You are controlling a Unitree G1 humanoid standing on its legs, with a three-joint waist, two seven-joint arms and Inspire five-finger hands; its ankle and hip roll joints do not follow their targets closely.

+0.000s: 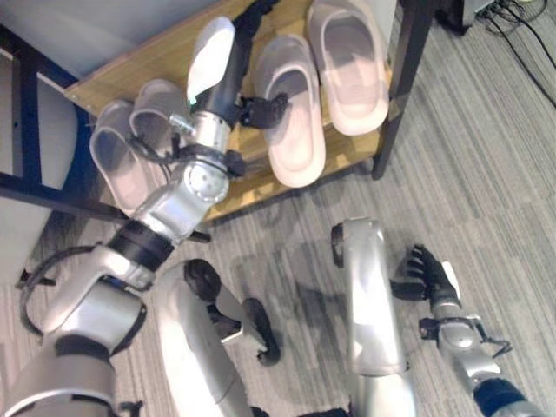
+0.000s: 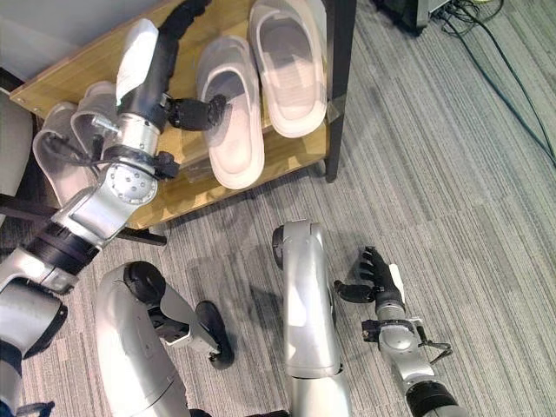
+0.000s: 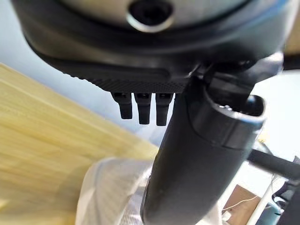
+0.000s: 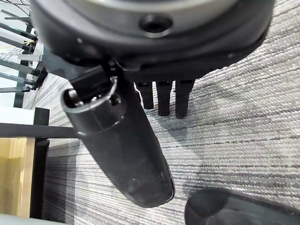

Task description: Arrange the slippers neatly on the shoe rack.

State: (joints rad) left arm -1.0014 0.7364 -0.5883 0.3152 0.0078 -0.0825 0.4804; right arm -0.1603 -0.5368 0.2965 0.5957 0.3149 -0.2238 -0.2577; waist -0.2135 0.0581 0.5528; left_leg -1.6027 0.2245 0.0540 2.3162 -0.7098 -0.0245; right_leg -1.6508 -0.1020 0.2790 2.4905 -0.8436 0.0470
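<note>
Four pale slippers lie on the wooden shoe rack [image 1: 130, 74]. Two pinkish ones sit side by side on its right half, the nearer slipper [image 1: 295, 113] and the far right slipper [image 1: 347, 65]. Two greyish ones [image 1: 113, 161] [image 1: 156, 117] lie at the left end, partly under my left arm. My left hand [image 1: 221, 78] hovers over the shelf between the pairs, open, fingers [image 3: 143, 110] straight, its thumb [image 3: 197, 164] against the inner edge of the nearer pinkish slipper [image 3: 108, 192]. My right hand [image 1: 426, 274] hangs low over the carpet, open and holding nothing.
The rack's black leg [image 1: 400, 87] stands at its right front corner. A dark blue frame [image 1: 26, 104] borders the rack on the left. Black cables [image 1: 521, 35] lie on the grey striped carpet [image 1: 486, 174] at the far right.
</note>
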